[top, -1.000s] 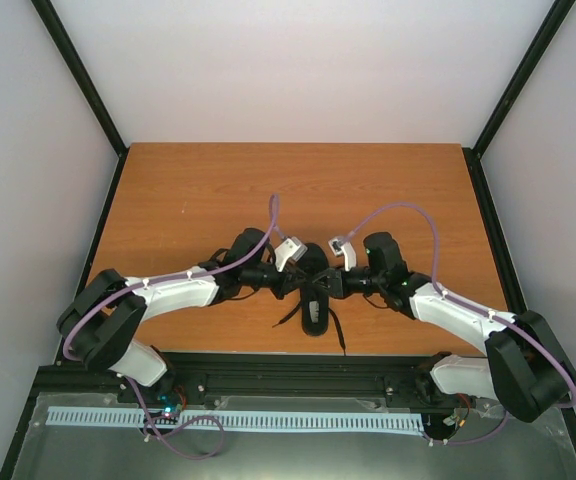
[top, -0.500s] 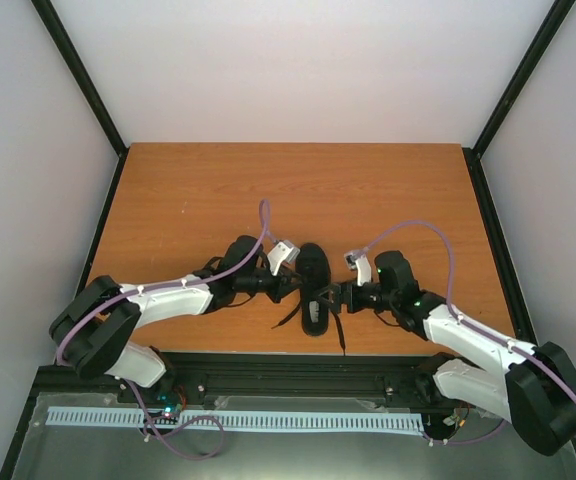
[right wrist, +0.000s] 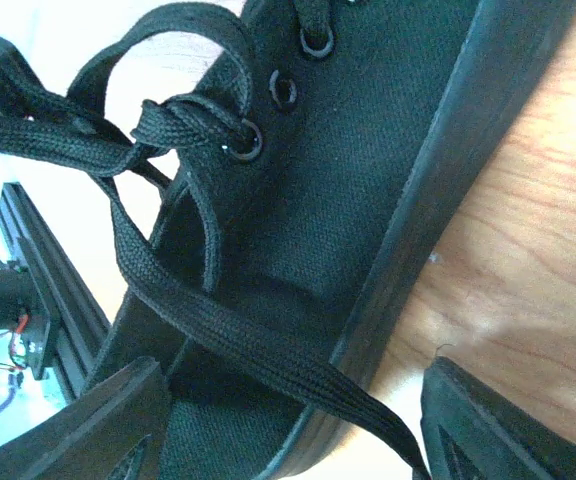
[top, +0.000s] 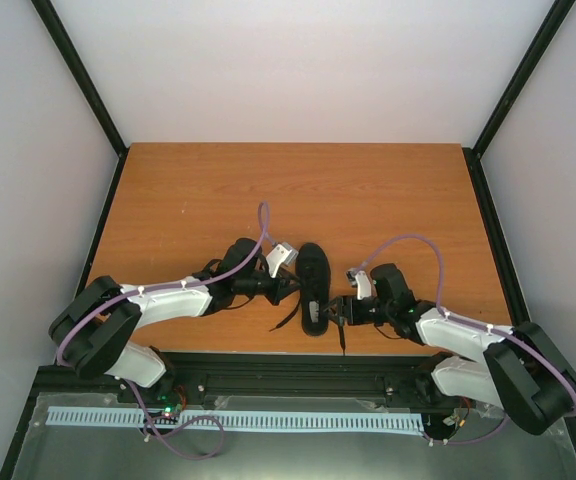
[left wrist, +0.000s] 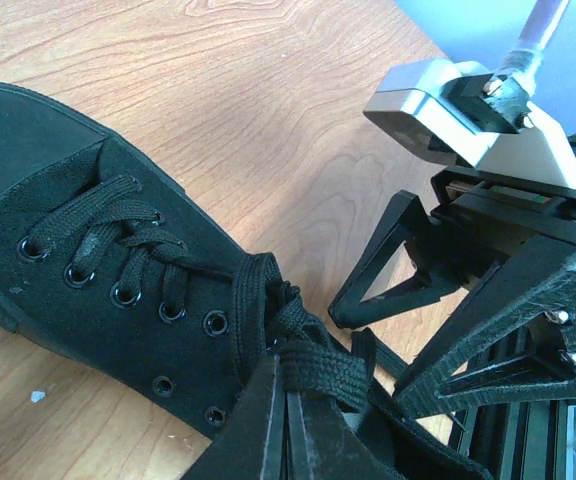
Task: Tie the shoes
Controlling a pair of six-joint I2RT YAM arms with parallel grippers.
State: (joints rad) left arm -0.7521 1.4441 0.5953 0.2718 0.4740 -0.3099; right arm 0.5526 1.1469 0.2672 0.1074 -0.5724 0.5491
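Note:
The small all-black shoe [top: 314, 288] lies on the wooden table, toe pointing away from me. In the left wrist view its eyelets and crossed laces [left wrist: 128, 255] show. My left gripper [top: 290, 290] is at the shoe's left side, its jaws shut on a black lace [left wrist: 333, 375] by the top eyelets; the gripper [left wrist: 290, 425] fills the frame's bottom edge. My right gripper [top: 336, 310] is at the shoe's right near side, open. In the right wrist view a flat lace [right wrist: 258, 345] runs slack between its spread fingers [right wrist: 118, 420], touching neither. The right gripper [left wrist: 438, 300] also shows open in the left wrist view.
Loose lace ends [top: 340, 335] trail toward the table's near edge, where a black rail [top: 298, 370] runs. The wooden tabletop [top: 298, 190] stretches behind the shoe, with walls on three sides.
The right arm has dropped lower and drawn back toward the near edge, its gripper now beside the shoe's heel end. The left gripper has pulled slightly left from above the shoe, then held still.

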